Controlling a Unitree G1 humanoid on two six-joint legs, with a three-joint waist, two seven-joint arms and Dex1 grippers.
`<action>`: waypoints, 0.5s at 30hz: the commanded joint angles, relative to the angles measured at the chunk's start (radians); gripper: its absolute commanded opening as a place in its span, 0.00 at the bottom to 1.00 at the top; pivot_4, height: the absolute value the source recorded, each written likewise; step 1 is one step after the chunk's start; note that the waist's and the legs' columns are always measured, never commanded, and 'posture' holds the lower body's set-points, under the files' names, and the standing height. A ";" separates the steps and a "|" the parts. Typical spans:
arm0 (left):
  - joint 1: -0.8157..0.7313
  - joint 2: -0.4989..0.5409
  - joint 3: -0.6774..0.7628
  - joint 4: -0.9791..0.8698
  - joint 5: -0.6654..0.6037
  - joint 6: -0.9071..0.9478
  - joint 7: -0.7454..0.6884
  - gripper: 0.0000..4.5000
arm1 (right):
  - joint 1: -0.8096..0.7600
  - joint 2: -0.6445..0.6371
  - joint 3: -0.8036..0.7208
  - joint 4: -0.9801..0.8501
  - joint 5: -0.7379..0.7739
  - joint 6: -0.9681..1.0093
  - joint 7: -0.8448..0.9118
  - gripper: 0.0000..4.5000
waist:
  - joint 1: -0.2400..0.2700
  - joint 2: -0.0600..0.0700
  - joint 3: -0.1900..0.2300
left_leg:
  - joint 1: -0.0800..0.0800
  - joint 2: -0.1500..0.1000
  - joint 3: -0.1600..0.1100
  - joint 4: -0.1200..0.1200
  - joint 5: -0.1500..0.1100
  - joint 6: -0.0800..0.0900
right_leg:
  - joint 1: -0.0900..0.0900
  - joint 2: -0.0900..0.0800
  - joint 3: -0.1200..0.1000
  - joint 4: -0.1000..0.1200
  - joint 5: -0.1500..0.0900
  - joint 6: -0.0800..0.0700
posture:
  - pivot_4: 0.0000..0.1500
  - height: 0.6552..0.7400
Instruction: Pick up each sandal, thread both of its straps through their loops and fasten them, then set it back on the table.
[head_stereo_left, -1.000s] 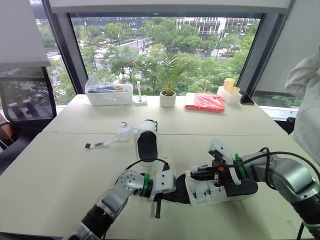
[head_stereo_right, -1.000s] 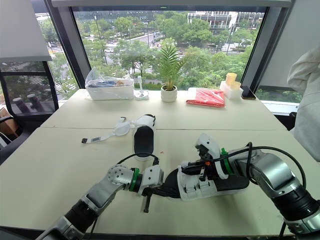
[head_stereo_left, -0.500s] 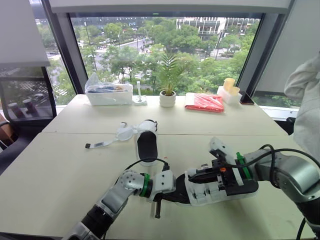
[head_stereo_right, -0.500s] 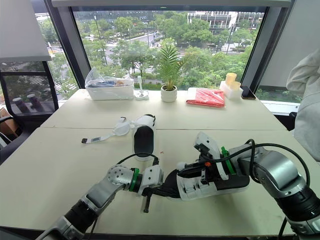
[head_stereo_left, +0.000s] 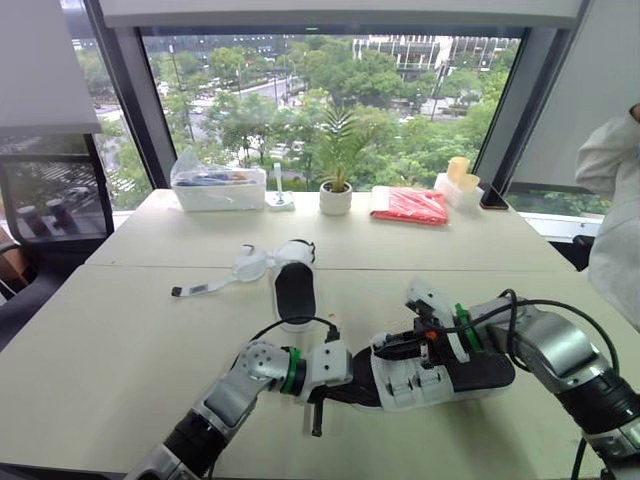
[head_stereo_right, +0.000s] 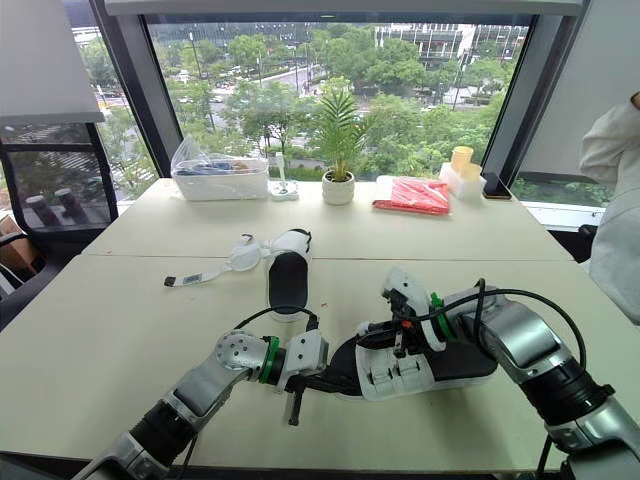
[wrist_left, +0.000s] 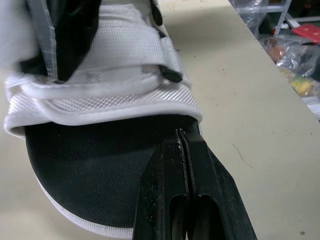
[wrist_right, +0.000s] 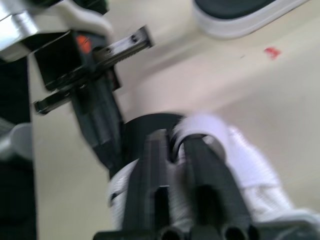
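Observation:
A white sandal with a black sole (head_stereo_left: 445, 378) lies on the table's near side. My left gripper (wrist_left: 181, 134) is shut and empty, resting on its black sole at the toe end (head_stereo_left: 358, 390). My right gripper (wrist_right: 175, 139) hovers over the sandal's front straps (head_stereo_left: 412, 372), its fingers (wrist_right: 201, 165) pinched on a white strap (wrist_right: 200, 125). A second sandal (head_stereo_left: 293, 285) lies farther back at the table's middle, with its white straps (head_stereo_left: 215, 285) lying loose off to the left.
Along the window edge stand a clear plastic box (head_stereo_left: 218, 186), a small potted plant (head_stereo_left: 335, 196), a red packet (head_stereo_left: 410, 205) and yellow cups (head_stereo_left: 458, 170). A person's sleeve (head_stereo_left: 612, 190) is at the far right.
My right gripper has shifted slightly left along the sandal's straps. The left gripper stays still against the sole. The person's sleeve has moved back to the right.

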 joint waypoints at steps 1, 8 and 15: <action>0.030 0.017 -0.033 0.028 0.045 0.030 0.000 0.00 | -0.027 0.003 -0.022 0.027 -0.054 -0.009 -0.032 0.55 | 0.000 0.000 0.000 | 0.000 0.000 0.000 0.000 0.000 0.000 | 0.000 0.000 0.000 0.000 0.000 0.000 | 1.00 1.00; 0.035 0.021 -0.035 0.018 0.044 0.032 0.004 0.00 | -0.048 0.040 0.017 0.099 -0.165 -0.033 -0.080 0.76 | -0.001 0.000 0.000 | -0.001 0.000 0.000 0.000 0.000 0.000 | -0.001 0.000 0.000 0.000 0.000 0.000 | 1.00 1.00; 0.041 0.022 -0.033 0.010 0.043 0.039 0.008 0.00 | -0.084 0.093 0.043 0.210 -0.307 -0.164 -0.146 0.76 | -0.002 0.001 0.000 | 0.000 0.000 0.000 0.000 0.000 0.000 | -0.001 0.000 0.000 0.000 0.000 0.000 | 1.00 1.00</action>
